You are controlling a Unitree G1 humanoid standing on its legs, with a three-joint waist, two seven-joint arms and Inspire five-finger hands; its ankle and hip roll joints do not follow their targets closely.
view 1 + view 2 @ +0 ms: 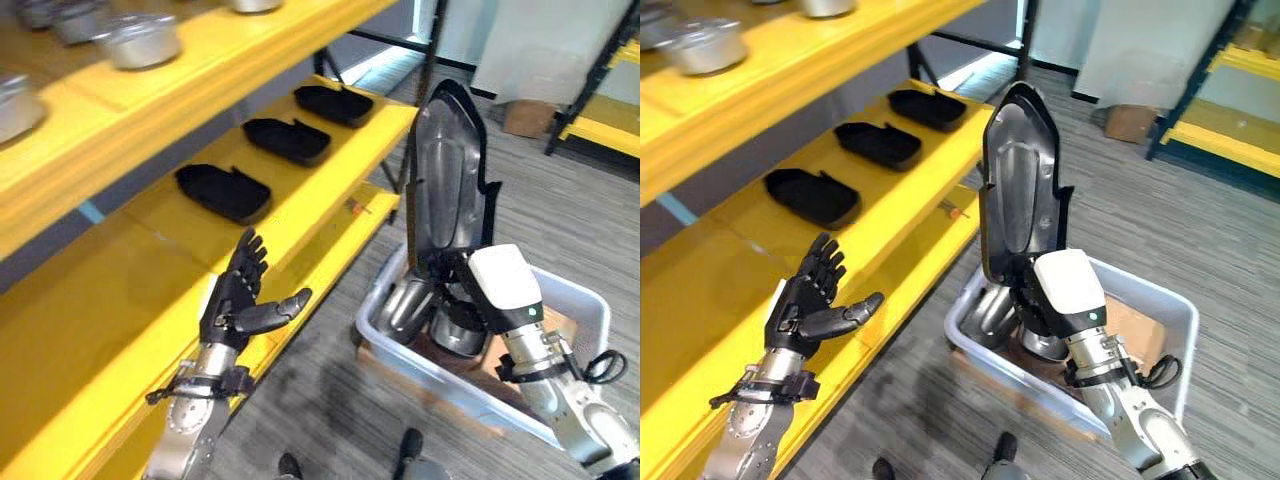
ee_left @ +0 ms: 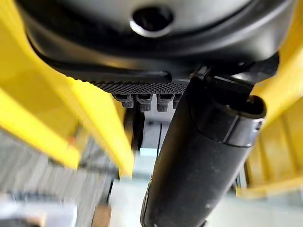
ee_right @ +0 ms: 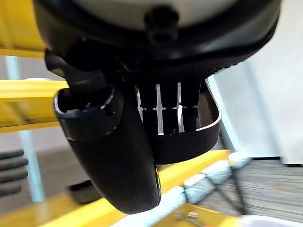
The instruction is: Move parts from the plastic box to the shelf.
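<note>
1. Dark grey moulded plastic is what I see in my right robot hand (image 1: 1065,290): a long part (image 1: 1018,185) held upright, its lower end gripped, its pointed top rising above the plastic box (image 1: 1160,305).
2. In the right wrist view the fingers (image 3: 163,111) curl over the part's rim with the thumb on the other side, so the grip is closed on it.
3. The plastic box is pale grey and sits on the floor just off the front edge of the yellow shelf (image 1: 330,215); more shiny dark parts (image 1: 405,305) lie inside it below the lifted one.
4. My left robot hand (image 1: 235,300) hangs at the front edge of the lower shelf board, palm facing inward, fingers spread and straight, thumb out to the side, holding nothing.
5. Three black parts (image 1: 222,192) already lie in a row along the lower shelf board, apart from one another.
6. Metal bowls (image 1: 135,40) stand on the upper shelf board.
</note>
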